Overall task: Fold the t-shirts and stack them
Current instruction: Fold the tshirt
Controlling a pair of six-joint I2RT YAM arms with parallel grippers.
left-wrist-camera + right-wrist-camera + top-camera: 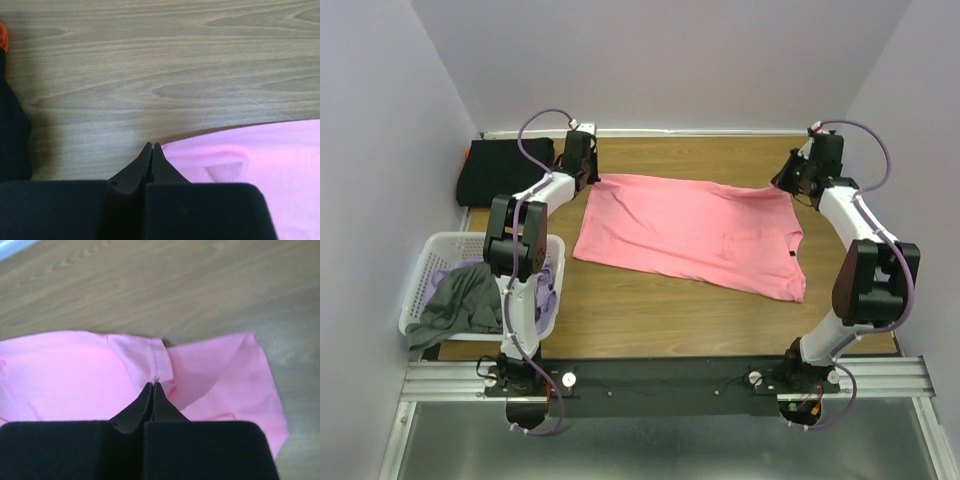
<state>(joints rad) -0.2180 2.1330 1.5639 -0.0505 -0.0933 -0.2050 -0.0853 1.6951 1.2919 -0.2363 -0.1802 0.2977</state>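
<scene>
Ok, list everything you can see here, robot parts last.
pink tee: one, pink, spread mid-table
black tee: one, black, folded, far left corner
orange-red tee: one, orange-red, under the black tee
grey tee: one, grey, draped over the basket's near rim
lavender tee: one, lavender, inside the basket
basket: one, white lattice, at the table's left edge
table: one, brown wood, under the tees
left gripper: one, black, shut on the pink tee's far left corner
right gripper: one, black, shut on its far right edge

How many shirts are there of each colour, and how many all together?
pink t-shirt: 1
black t-shirt: 1
grey t-shirt: 1
lavender t-shirt: 1
orange-red t-shirt: 1
Total: 5
</scene>
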